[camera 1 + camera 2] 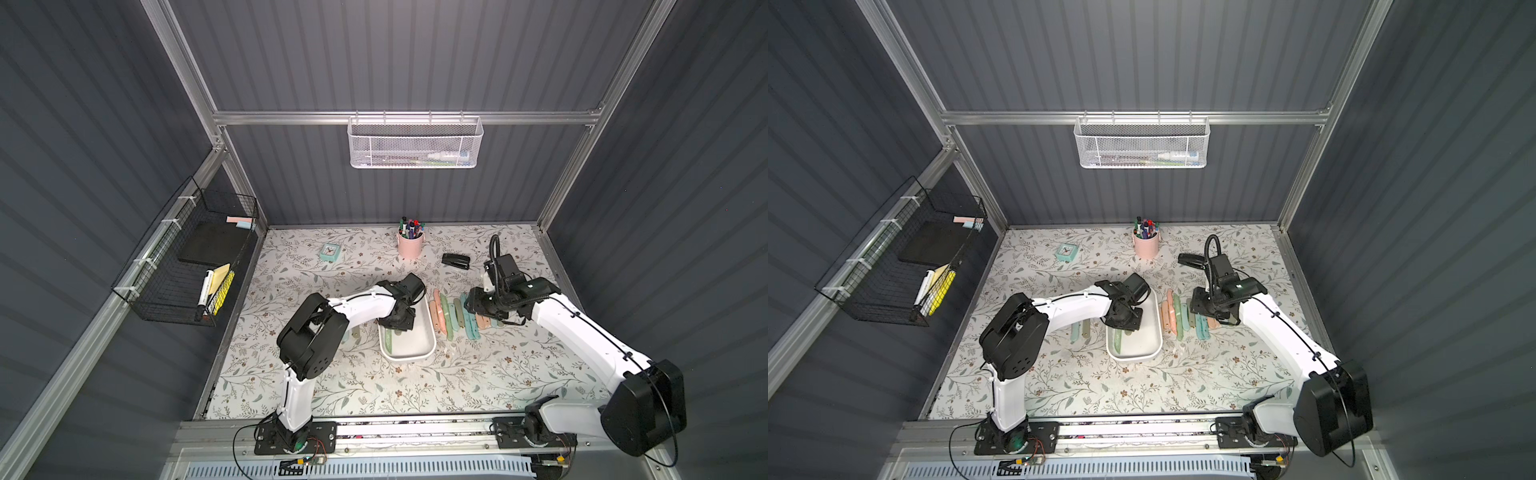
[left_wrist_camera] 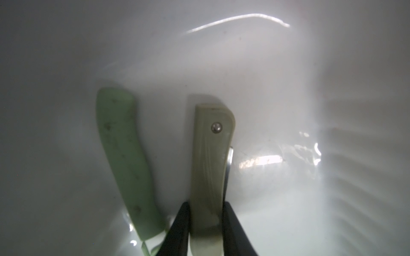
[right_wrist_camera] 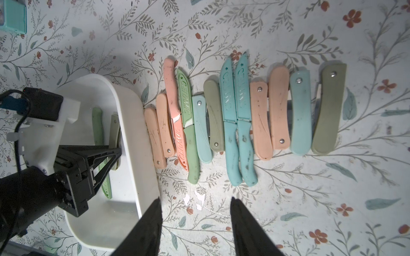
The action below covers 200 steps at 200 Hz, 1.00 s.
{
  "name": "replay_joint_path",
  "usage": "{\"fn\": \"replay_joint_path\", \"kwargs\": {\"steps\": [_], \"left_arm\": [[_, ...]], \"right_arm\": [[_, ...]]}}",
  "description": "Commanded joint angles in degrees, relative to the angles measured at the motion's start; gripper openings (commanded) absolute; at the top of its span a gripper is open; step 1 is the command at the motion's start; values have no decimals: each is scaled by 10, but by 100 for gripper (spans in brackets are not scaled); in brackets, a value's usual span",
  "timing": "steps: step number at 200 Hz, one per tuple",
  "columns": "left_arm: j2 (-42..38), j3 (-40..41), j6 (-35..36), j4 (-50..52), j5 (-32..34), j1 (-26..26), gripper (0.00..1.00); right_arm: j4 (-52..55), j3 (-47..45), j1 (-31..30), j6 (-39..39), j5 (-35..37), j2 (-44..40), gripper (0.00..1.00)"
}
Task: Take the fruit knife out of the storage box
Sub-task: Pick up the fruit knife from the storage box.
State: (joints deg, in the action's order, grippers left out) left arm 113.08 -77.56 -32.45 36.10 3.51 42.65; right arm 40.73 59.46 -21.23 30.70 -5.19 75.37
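Gripping step, I'd say. In both top views the L gripper (image 1: 397, 325) is down inside the storage box (image 1: 409, 356), which sits mid-desk. A green knife (image 1: 388, 340) lies along the box's left wall. The R gripper (image 1: 471, 305) hangs over the knife row (image 1: 453, 318) on the desk, just right of the box.

Left wrist: jaws are clamped on the fruit knife (image 2: 210, 155), an olive folder w/ its blade tucked in, low in the box. The green knife is just beside it.

Right wrist: R gripper jaws are apart w/ nothing btwn them, above bare desk near the box rim.

Next move prob. needs a straight lift clear of the rim w/o nudging the green knife, then a put-down on open desk.
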Motion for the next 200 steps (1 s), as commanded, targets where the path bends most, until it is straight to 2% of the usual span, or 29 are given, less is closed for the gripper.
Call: {"fn": "replay_joint_path", "kwargs": {"steps": [1, 65, 131, 148, 166, 200], "left_arm": [[24, -6, -9, 23, 0, 5, 24], [-15, -27, -3, 31, -1, 7, 21], [-146, -4, 7, 47, 5, 7, 22], [-195, 16, -1, 68, 36, 4, 24], [-246, 52, 0, 81, 58, -16, 26], [-337, 167, 1, 61, 31, -113, 27]], "right_arm": [[14, 8, -4, 6, 1, -1, 53], [12, 3, -6, 7, 2, 0, 53], [6, -4, -7, 8, -7, 12, 53], [2, -5, -7, 10, -11, 13, 53], [-3, -5, -12, 10, -13, 14, 52], [-17, 6, -32, 6, -23, 20, 53]]}}
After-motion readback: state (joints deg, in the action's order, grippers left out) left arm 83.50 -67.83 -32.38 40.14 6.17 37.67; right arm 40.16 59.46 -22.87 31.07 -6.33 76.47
